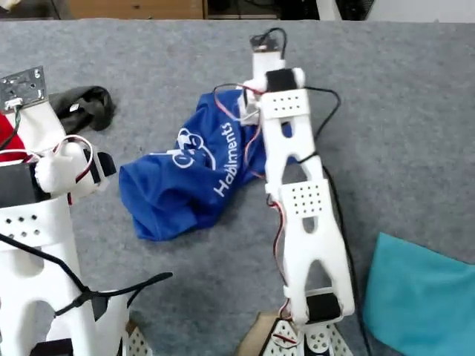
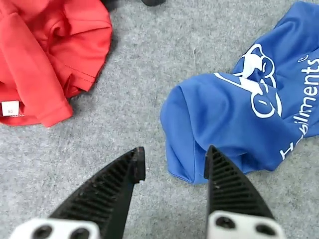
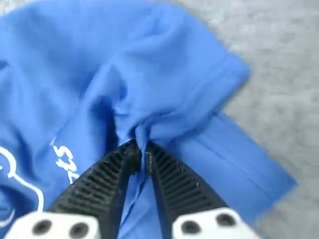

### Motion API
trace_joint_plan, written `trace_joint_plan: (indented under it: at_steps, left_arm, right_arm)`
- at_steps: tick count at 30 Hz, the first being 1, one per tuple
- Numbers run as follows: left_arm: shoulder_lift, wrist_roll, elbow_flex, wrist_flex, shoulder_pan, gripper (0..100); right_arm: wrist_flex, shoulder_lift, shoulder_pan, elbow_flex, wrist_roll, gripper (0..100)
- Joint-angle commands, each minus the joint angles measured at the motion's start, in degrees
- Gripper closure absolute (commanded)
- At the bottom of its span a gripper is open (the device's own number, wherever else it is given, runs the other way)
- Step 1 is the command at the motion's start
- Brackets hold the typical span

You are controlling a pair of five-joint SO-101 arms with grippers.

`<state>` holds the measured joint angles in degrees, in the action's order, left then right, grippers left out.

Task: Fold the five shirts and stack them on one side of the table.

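Note:
A crumpled blue shirt (image 1: pixel 194 174) with white print lies in the middle of the grey table (image 1: pixel 401 111). My right gripper (image 3: pixel 141 152) is shut on a bunched fold of the blue shirt (image 3: pixel 149 74) at its far edge; the right arm (image 1: pixel 297 193) stretches over the cloth. My left gripper (image 2: pixel 173 162) hangs open well above the table, beside the left end of the blue shirt (image 2: pixel 239 119), with nothing between its fingers. A red shirt (image 2: pixel 45 55) lies bunched beside it at the table's left. A teal shirt (image 1: pixel 419 297) lies at the front right.
A black garment (image 1: pixel 87 105) lies at the back left near the left gripper. Grey felt covers the table, with bare room at the back right and between the arms.

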<state>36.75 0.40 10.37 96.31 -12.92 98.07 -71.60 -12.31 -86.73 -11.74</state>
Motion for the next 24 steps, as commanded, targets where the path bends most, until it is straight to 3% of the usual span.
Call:
trace_joint_plan:
  at_steps: [1,11,24]
  left_arm:
    - [1.0,0.0,-0.4,-0.9,0.0,80]
    - [0.7,3.3,0.3,-3.6,0.0,80]
    - [0.7,3.6,8.5,-13.6,6.4,80]
  right_arm:
    - [4.3,0.6,3.3,-8.8,-0.3,99.0]
    - [4.4,17.5,15.1,3.0,4.9,99.0]
    - [4.1,60.6,33.9,61.3,26.5,99.0]
